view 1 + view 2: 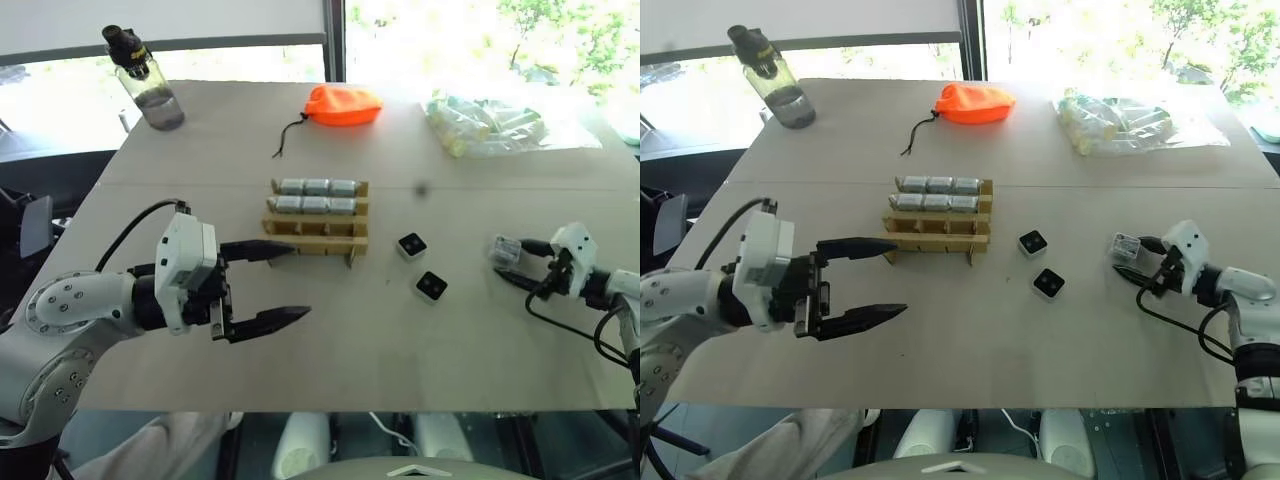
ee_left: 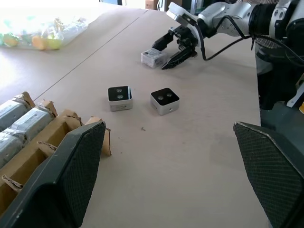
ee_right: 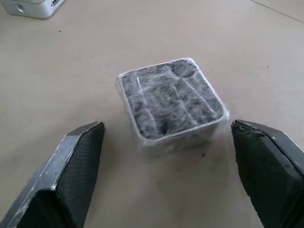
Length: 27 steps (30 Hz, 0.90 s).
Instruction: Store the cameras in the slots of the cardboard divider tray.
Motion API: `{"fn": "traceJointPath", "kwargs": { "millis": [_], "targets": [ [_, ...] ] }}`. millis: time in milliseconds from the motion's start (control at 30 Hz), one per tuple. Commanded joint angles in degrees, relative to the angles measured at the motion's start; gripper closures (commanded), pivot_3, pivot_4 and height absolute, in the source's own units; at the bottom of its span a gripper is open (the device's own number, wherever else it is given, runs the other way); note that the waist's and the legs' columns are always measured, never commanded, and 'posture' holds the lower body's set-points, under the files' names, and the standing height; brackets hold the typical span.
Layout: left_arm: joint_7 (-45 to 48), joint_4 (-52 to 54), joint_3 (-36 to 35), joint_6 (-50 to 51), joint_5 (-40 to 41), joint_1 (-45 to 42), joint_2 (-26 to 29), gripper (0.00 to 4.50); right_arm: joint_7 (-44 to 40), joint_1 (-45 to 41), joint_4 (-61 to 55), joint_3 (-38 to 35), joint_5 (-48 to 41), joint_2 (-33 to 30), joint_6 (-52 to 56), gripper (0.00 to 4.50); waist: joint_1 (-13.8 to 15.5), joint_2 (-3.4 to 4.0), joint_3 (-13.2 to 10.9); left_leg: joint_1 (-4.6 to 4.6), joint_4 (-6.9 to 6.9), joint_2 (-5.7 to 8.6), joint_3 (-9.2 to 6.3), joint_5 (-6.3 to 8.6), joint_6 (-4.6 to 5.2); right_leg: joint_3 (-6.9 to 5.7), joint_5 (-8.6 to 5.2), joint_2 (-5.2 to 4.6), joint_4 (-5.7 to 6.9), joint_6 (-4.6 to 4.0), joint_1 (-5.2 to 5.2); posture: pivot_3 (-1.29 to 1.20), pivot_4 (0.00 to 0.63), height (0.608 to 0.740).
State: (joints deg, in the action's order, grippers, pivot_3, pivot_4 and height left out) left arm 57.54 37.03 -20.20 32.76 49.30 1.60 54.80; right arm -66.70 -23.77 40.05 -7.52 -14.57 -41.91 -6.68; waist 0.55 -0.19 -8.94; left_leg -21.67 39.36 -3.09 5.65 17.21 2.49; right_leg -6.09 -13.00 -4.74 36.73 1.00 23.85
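Beside a wrapped camera [image 3: 171, 102], the right hand [image 1: 522, 268] is spread wide, empty.

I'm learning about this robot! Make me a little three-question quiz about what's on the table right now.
1. True or false: the right pincer is open around a plastic-wrapped camera lying on the table.
2. How many unwrapped cameras with black faces up lie loose between the cardboard divider tray and the wrapped one?
3. Which thing sits at the far edge, behind the tray? A) orange pouch B) red ball C) blue cup

Key:
1. True; its fingers stand on either side, not touching it.
2. Two.
3. A
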Motion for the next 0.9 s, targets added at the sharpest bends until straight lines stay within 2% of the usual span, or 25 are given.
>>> {"fn": "traceJointPath", "kwargs": {
  "millis": [33,200,400,467,600,700,900],
  "targets": [
    [0.35,1.26,-2.17,-1.25,-0.17,0.36,0.05,0.03,-3.39,-4.18,4.53,0.49,1.35,-1.6,-3.76,0.24,-0.05,0.01,0.0,0.01,0.0,0.0,0.0,0.0,0.0,0.0,0.0,0.0,0.01,0.0,0.0,0.0,0.15,0.726],
    [0.63,0.98,-1.9,-1.67,-0.32,0.19,0.06,0.03,-7.1,-9.31,10.42,2.07,3.74,-2.23,-6.73,0.24,-0.06,0.02,-0.02,-0.01,0.0,-0.01,-0.02,-0.01,-0.02,-0.03,0.0,0.01,0.0,-0.01,0.0,0.0,0.15,0.726],
    [0.61,0.78,-1.53,-2.18,-0.79,0.07,-0.28,0.03,-13.19,-11.59,11.84,3.71,4.4,-2.38,-7.1,0.24,-0.05,0.02,-0.03,-0.02,0.0,-0.02,-0.01,-0.02,-0.03,-0.03,0.0,-0.01,0.0,0.0,0.0,0.0,0.15,0.726],
    [0.47,0.86,-1.34,-2.4,-1.11,0.27,-0.52,0.0,-14.38,-11.82,11.93,3.55,3.96,-2.27,-6.98,0.76,-0.04,0.02,-0.03,-0.02,0.0,-0.02,-0.02,-0.02,-0.03,-0.04,0.0,-0.01,0.0,0.0,0.0,0.0,0.15,0.726],
    [0.27,0.95,-0.98,-2.62,-1.63,0.64,-0.98,0.0,-15.24,-12.01,12.0,3.45,4.1,-2.2,-7.35,2.51,-0.11,0.03,-0.03,-0.01,0.0,-0.02,-0.01,-0.02,-0.04,-0.03,0.01,-0.01,0.01,0.0,0.0,0.0,0.15,0.726],
    [0.06,0.2,-0.59,-2.83,-3.01,0.87,-1.14,0.0,-14.93,-11.94,9.22,3.09,3.5,-2.04,-7.04,2.54,-0.11,0.04,-0.04,-0.01,0.0,-0.02,-0.01,-0.03,-0.06,-0.03,0.01,-0.01,0.01,0.0,0.0,0.0,0.15,0.726],
    [-2.84,-4.04,1.79,-2.55,-6.84,-2.88,-2.19,0.0,-12.48,-10.88,-15.44,5.17,-0.41,1.58,1.84,2.54,-0.59,0.23,-0.16,0.0,0.01,-0.07,-0.06,-0.1,-0.17,-0.04,0.01,0.04,0.08,0.0,0.01,0.0,0.15,0.726]
  ]
}}
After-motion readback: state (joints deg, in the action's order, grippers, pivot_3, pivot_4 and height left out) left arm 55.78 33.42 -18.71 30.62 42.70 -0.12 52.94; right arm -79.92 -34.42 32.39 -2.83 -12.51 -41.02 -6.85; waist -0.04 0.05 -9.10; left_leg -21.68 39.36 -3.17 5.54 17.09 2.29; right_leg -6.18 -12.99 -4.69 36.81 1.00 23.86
